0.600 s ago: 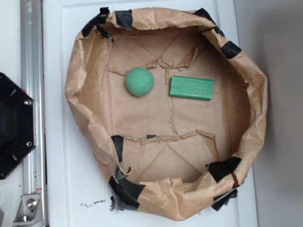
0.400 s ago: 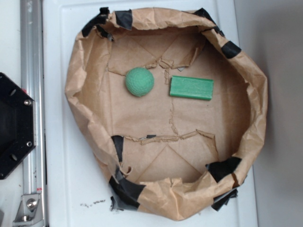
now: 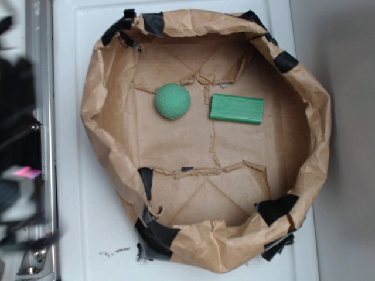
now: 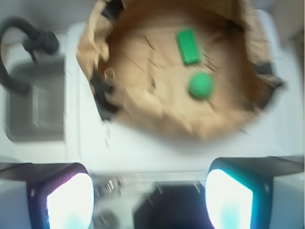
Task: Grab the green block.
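The green block (image 3: 237, 109) lies flat on the floor of the paper-lined bowl (image 3: 319, 126), in the upper right part of that floor. Its long side runs roughly left to right in the exterior view. It occupies the same spot and orientation as in the earlier frames. In the wrist view, the green block (image 4: 188, 46) appears near the far side of the bowl (image 4: 95, 47), with nothing touching it.

The green ball (image 3: 173, 101) rests on the bowl floor just left of the block, apart from it. It also has not moved. In the wrist view, the ball (image 4: 200, 86) sits nearer to the camera than the block.

The bowl is crumpled brown paper with black tape (image 3: 283, 60) patches along its rim. It stands on a white surface (image 3: 70, 164).

The difference from the earlier frames is at the left edge of the exterior view, left of the bowl. The sharp black plate seen there before is now covered by a dark, motion-blurred arm (image 3: 20, 175). The metal rail (image 3: 42, 58) beside it is partly obscured.

The gripper (image 4: 150, 200) is outside the bowl, on the near side of its rim. Its two fingers (image 4: 71, 200) stand wide apart, released, with nothing between them. The wrist view is blurred.
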Controlling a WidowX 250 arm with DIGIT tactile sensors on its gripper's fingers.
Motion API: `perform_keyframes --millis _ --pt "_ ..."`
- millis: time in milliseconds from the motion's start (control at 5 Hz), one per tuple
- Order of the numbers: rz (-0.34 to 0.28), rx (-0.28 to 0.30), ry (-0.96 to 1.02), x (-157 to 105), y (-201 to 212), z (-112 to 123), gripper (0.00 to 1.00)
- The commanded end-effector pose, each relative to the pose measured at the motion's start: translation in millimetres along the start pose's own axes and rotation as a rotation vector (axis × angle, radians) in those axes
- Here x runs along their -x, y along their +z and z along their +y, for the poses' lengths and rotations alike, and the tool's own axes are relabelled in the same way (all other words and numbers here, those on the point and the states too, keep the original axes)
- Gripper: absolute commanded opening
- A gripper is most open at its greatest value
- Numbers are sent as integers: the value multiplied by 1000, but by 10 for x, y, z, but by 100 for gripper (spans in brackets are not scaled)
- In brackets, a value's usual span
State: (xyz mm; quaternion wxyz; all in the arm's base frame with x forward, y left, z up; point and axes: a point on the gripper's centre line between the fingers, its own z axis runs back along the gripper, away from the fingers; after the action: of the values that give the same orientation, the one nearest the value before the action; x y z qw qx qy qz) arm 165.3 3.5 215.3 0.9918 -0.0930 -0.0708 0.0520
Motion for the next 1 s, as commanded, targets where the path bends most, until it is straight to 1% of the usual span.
perform_keyframes --millis 0,200,400,600,800 --pt "-145 65 -138 -924 -740 447 100" --pt "-56 -33 -235 -1190 -1287 501 100" --pt "42 -47 -259 -1165 -1832 498 100" --pt "44 -65 -224 -1155 -1947 494 100" --pt "65 -55 -241 -1220 -2057 377 100"
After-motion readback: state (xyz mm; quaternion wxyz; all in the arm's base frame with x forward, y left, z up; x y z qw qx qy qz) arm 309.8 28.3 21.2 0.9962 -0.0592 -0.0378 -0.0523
